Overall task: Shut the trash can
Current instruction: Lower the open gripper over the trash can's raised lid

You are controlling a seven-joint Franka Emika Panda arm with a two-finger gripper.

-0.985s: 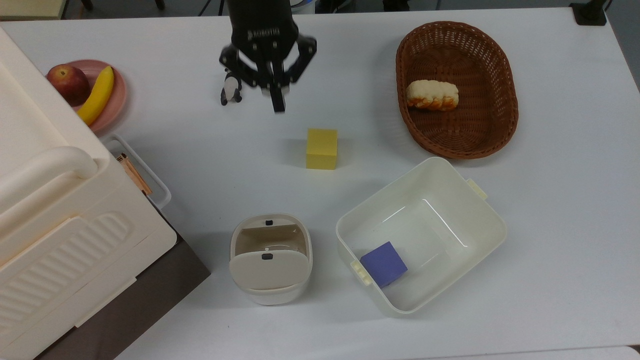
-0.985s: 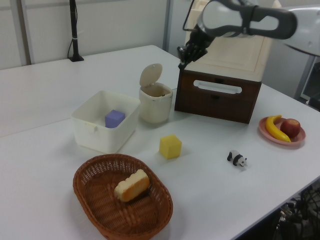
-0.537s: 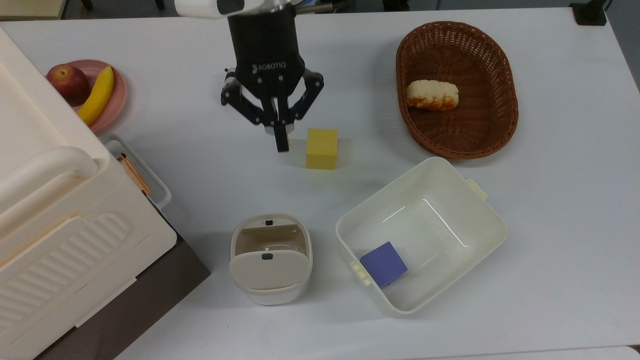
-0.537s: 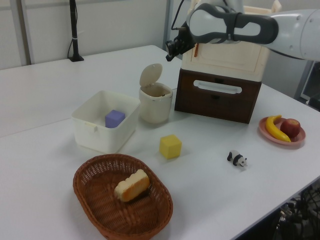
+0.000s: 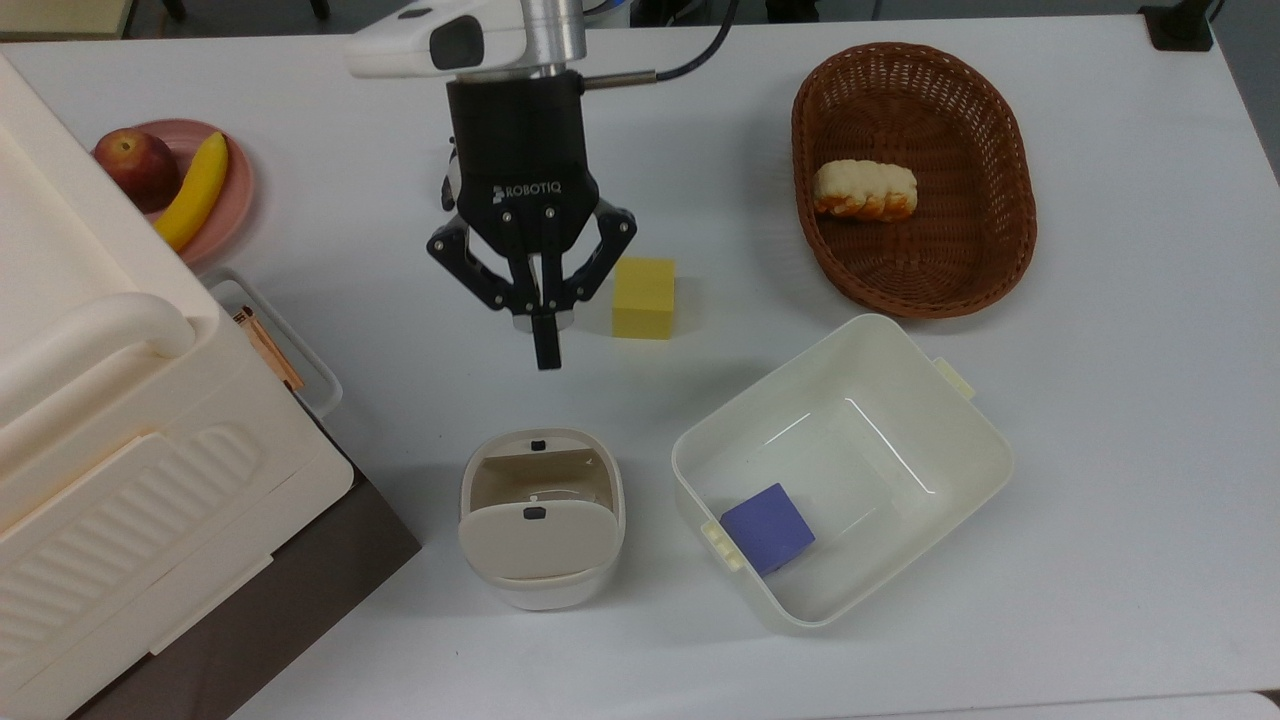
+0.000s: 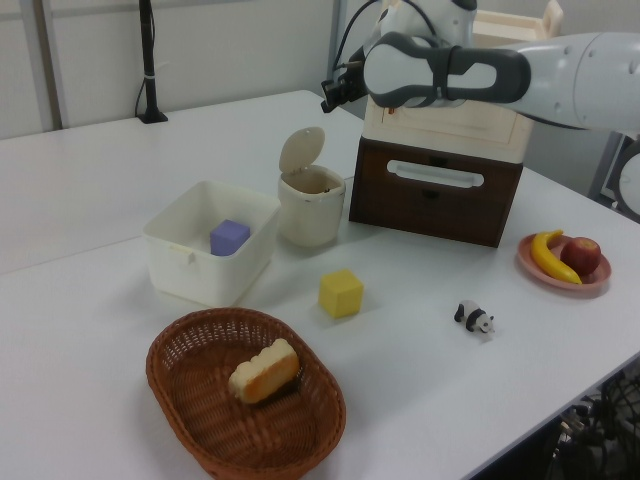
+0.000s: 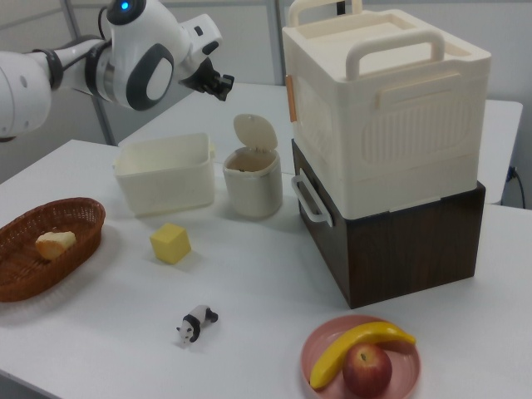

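The trash can (image 5: 542, 590) is a small cream-white bin near the front of the table in the top view. Its beige lid (image 5: 540, 540) with a small black button stands raised, so the inside shows. The trash can (image 6: 311, 212) has its lid (image 6: 300, 150) tilted up toward the left view's left. In the right view the trash can (image 7: 253, 184) stands beside the brown cabinet. My gripper (image 5: 545, 352) is shut with nothing in it, hanging above the table just behind the bin's far rim. The gripper (image 6: 328, 95) is well above the lid, and so is the gripper (image 7: 223, 86) in the right view.
A yellow block (image 5: 643, 297) lies just right of the gripper in the top view. A cream tub (image 5: 985, 440) holds a purple cube (image 5: 768, 527). A wicker basket (image 5: 1010, 250) holds bread. A large cream box (image 5: 120, 450) on a brown cabinet, a fruit plate (image 5: 235, 200) and a panda toy (image 6: 474, 318) also stand here.
The gripper has travelled from the far side of the table toward the trash can, passing left of the yellow block in the top view. It stayed shut. The lid has not moved.
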